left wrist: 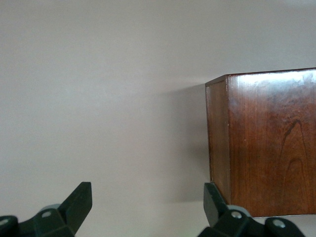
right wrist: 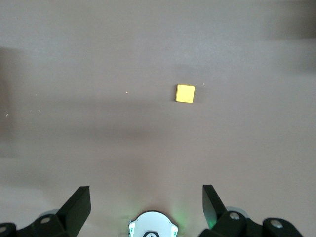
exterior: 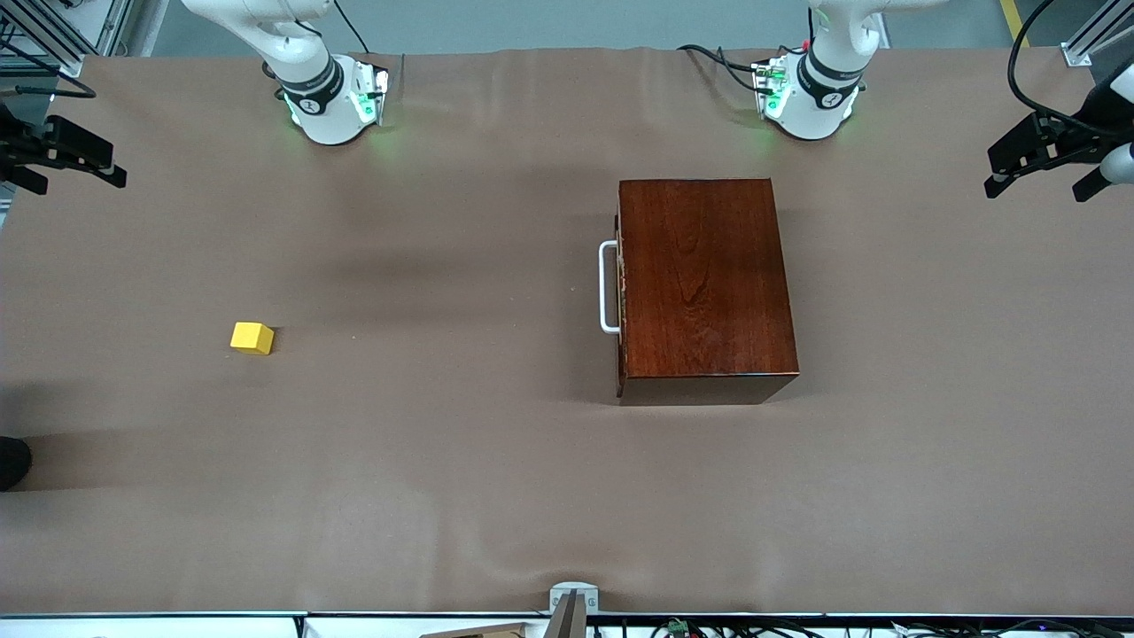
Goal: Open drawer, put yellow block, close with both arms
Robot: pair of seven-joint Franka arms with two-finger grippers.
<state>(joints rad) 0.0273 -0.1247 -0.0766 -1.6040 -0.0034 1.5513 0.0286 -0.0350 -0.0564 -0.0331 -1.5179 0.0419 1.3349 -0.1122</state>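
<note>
The drawer [exterior: 622,292] is shut inside the dark reddish-brown wooden box [exterior: 704,288], and its white bar handle [exterior: 608,288] faces the right arm's end of the table. The yellow block [exterior: 252,338] lies alone on the brown table cover toward the right arm's end. My left gripper [left wrist: 147,197] hangs open high above the table beside the box [left wrist: 266,143], with nothing between its fingers. My right gripper [right wrist: 145,197] is open and empty, high over the table, with the yellow block [right wrist: 185,93] small below it. Both grippers show in the front view.
The right arm's base [exterior: 337,97] and the left arm's base [exterior: 811,97] stand along the table's edge farthest from the front camera. The black grippers jut in at both ends of the table. The right arm's base [right wrist: 153,227] shows below its gripper.
</note>
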